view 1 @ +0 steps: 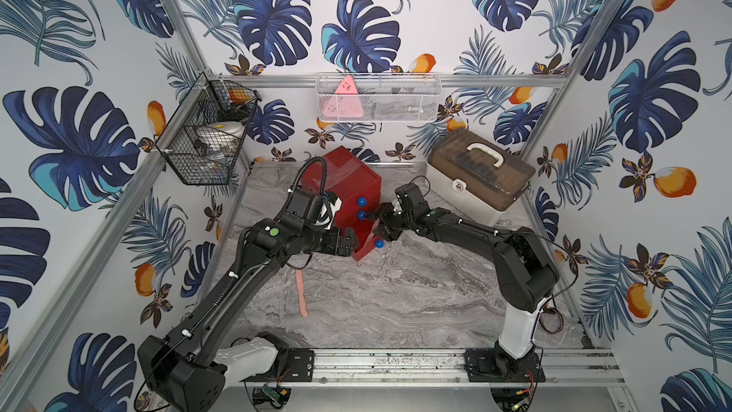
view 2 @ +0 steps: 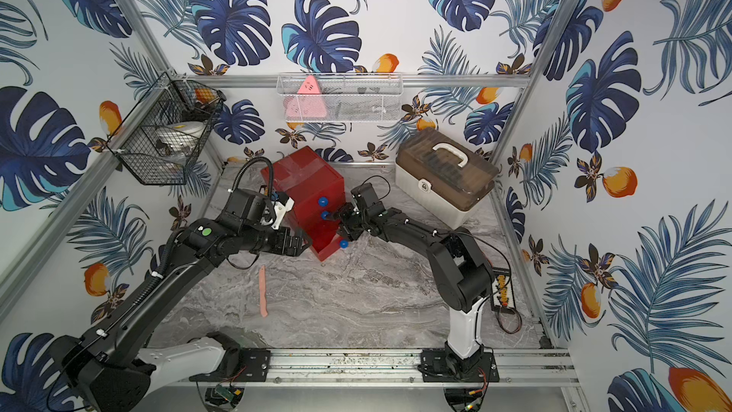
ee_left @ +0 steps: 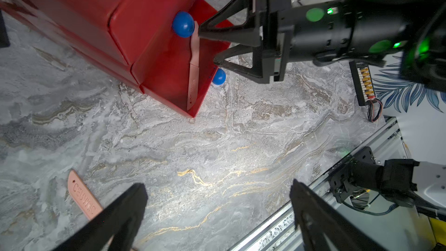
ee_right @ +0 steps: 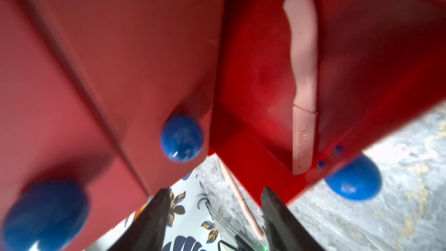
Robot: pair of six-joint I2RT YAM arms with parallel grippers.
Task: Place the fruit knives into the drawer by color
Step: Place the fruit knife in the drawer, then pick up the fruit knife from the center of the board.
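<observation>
Expect light, stiff, slick plastic; pinch across the flat handle near mid-length. Slim, curved, salmon pink: 1st knife [ee_left: 193, 68] leaning inside the pulled-out bottom drawer [ee_left: 166, 80], upper centre of the left wrist view, beside the right gripper [ee_left: 207, 47], parted and empty; 2nd knife [ee_left: 83, 195] flat on the table [ee_left: 217, 141] at lower left, near the left gripper [ee_left: 218, 187], spread wide.

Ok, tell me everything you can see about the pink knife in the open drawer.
The salmon pink knife looks like matte plastic: slim, slightly curved, with a seam across it and raised lettering on one half. It lies inside the pulled-out bottom drawer, along its knobbed front wall. The right gripper stands open near one end, not gripping it.
</observation>
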